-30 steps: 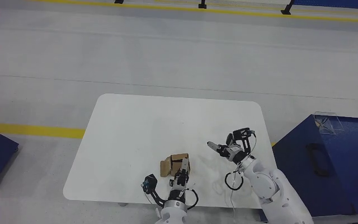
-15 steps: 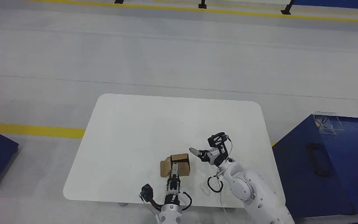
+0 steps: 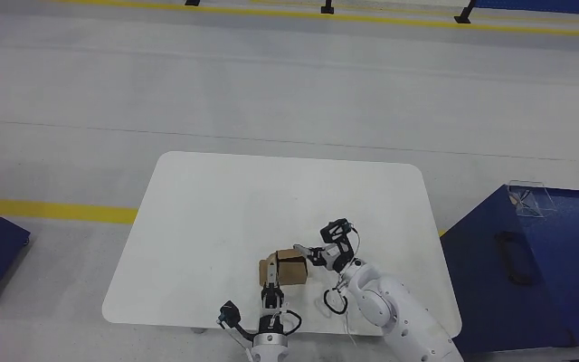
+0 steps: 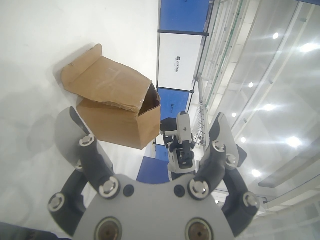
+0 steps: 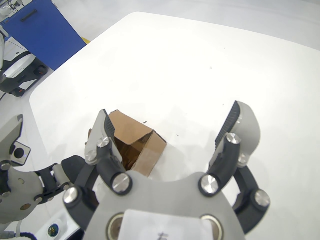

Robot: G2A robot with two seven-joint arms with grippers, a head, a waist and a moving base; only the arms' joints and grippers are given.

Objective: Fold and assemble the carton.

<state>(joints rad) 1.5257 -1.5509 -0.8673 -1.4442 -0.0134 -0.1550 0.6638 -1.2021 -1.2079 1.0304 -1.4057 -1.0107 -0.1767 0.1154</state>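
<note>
Carton (image 3: 288,265) lies on the table (image 3: 226,199), close to the robot-side edge. The right claw (image 3: 313,255) has swung in from well off to the side and is now at the carton's open end, spread wide and empty, so a flap tuck looks next. The left claw (image 3: 271,295) has moved left and lower, toward the carton's loose-flap end, also wide open and empty. The carton is brown, creased and squared up, one end gaping, with a loose flap splayed at the other end.

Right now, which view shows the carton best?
The left wrist view: the whole carton shows, flap included. The right wrist view looks into its opening, partly behind the right gripper; the top view shows it far off.
</note>
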